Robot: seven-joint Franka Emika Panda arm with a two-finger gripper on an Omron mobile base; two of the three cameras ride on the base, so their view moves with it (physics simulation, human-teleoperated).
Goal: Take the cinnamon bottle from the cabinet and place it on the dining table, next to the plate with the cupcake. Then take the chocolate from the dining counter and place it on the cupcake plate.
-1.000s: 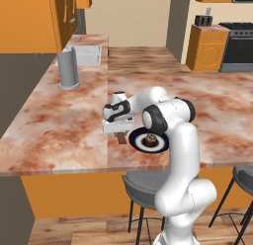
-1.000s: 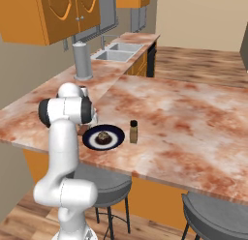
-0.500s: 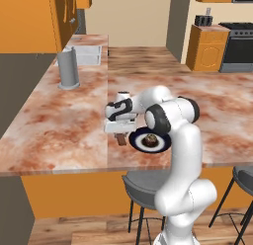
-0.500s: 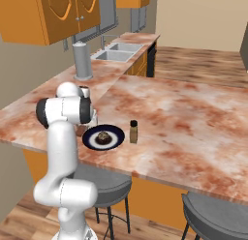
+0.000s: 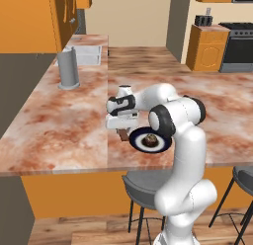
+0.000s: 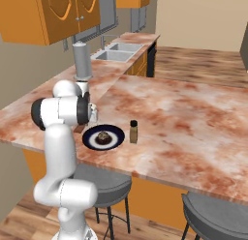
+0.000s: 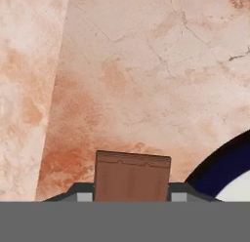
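Note:
My gripper (image 7: pixel 132 193) is shut on the chocolate (image 7: pixel 132 173), a flat brown bar standing between the fingertips just above the dining counter (image 7: pixel 146 70). In the left base view the gripper (image 5: pixel 122 132) hangs low over the marbled top with the chocolate (image 5: pixel 122 136) under it, just left of the dark blue plate (image 5: pixel 141 144). The cupcake (image 5: pixel 150 139) sits in the plate's middle. In the right base view the cinnamon bottle (image 6: pixel 133 131) stands upright right beside the plate (image 6: pixel 114 141) with the cupcake (image 6: pixel 102 137). The plate's rim (image 7: pixel 219 160) shows at the hand view's lower right.
A tall grey cylinder (image 5: pixel 67 68) stands far back left on the counter, near the sink (image 5: pixel 90 53). Orange wall cabinets (image 6: pixel 53 11) hang above it. Grey stools (image 5: pixel 146 187) stand under the counter's front edge. A stove (image 5: pixel 237 46) is at the far right.
The hand seems to have risen slightly over the counter with the chocolate in it. Plate, cupcake and bottle have not moved.

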